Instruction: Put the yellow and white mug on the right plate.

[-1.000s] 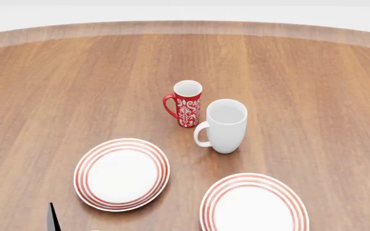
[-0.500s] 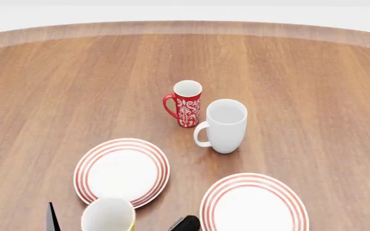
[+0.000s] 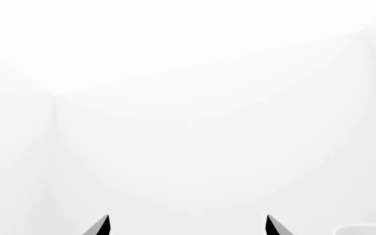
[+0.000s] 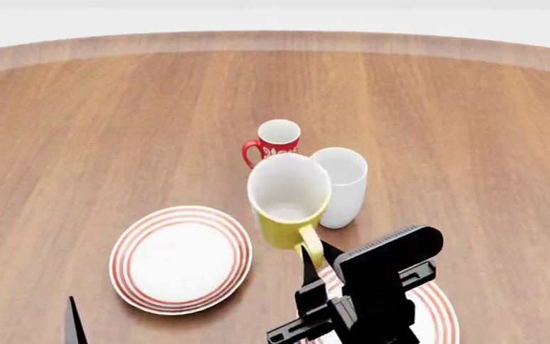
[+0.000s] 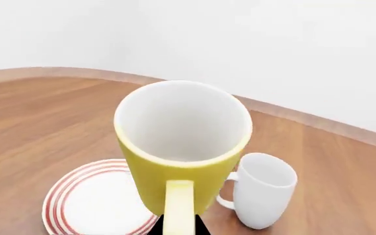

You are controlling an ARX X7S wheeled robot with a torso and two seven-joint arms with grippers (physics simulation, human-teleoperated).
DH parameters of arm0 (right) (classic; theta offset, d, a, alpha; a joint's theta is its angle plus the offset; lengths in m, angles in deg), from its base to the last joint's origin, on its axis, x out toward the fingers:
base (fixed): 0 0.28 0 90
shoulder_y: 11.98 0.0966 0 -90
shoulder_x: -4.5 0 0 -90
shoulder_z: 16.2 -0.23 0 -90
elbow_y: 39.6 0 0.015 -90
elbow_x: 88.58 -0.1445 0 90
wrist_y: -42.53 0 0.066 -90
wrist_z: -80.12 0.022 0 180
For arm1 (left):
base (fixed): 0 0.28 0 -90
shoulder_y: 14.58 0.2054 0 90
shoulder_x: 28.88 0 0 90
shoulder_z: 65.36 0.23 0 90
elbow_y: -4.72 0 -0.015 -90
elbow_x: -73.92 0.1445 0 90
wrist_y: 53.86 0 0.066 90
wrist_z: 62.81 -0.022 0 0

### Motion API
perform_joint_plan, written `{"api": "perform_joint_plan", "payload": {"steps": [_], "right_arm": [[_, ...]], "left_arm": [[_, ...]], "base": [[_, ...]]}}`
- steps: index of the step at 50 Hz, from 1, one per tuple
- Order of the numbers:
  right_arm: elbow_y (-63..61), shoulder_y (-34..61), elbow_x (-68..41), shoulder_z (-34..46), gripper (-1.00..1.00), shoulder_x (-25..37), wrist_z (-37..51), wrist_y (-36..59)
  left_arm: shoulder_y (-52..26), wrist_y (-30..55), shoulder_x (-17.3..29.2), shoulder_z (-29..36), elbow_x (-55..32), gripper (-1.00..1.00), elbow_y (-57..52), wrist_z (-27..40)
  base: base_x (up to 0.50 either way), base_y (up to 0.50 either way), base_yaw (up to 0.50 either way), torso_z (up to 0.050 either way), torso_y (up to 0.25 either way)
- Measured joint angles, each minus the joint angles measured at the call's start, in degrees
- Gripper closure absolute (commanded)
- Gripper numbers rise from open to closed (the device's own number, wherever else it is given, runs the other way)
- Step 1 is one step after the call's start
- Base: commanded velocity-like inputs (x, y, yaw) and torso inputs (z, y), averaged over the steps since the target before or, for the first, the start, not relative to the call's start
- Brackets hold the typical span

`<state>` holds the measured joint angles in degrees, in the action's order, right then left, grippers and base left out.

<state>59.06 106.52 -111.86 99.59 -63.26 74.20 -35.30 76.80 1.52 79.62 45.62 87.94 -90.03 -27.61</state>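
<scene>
Your yellow and white mug is yellow outside, white inside, upright with its mouth open to the head camera and its yellow handle pointing back into your right gripper. That gripper's jaws are closed on the handle, carrying the mug in the air. The right plate, white with thin red rings, lies below and behind the jaws, mostly hidden by the black arm. Beyond the jaws stand the all-white mug and, farther out, the red patterned mug; the left plate lies off to the jaws' left. Your left gripper shows only two dark fingertips held apart, nothing between them, aimed at blank white. The surface is a brown wood-grain table with a curved far edge; white walls lie past it.
</scene>
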Motion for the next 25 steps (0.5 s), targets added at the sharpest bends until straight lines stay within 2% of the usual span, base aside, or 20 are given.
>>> {"api": "perform_joint_plan", "payload": {"steps": [12, 25], "right_arm": [[-7.11, -2.19, -2.35, -3.59, 1.0, 4.66, 3.69, 4.62], [-14.99, -2.42, -6.96, -7.04, 1.0, 8.99, 8.2, 14.72]], "left_arm": [[-0.16, 0.32, 0.18, 0.19, 0.17, -1.0, -0.18, 0.18], [-0.13, 0.52, 0.32, 0.65, 0.41, -1.0, -0.3, 0.31]], "base": [[0.0, 0.0, 0.0, 0.0, 0.0], [0.0, 0.0, 0.0, 0.0, 0.001]]}}
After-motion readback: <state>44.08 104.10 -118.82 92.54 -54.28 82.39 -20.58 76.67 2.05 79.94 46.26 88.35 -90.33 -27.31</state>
